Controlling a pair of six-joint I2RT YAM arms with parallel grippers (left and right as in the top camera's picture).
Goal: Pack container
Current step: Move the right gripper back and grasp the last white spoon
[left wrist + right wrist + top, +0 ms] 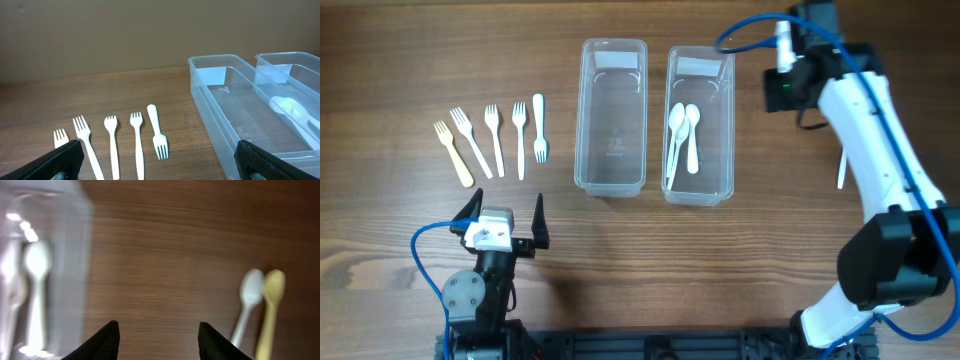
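Container (701, 198) holding spoons (692, 118) — we judge packing midway: right gripper (157, 327) hangs parted, empty, and next must reach the two loose spoons (251, 291) nearby.

White right arm (876, 125), black joints, black right pincer (157, 325) — blue cables (732, 30).

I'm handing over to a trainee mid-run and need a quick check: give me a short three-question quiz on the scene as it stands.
1. True or false: the left container has nothing in it.
2. How many forks lie to the left of it?
3. Which is gripping something? A) left gripper B) right gripper C) neither

Key: 1 true; 2 five; 3 C.
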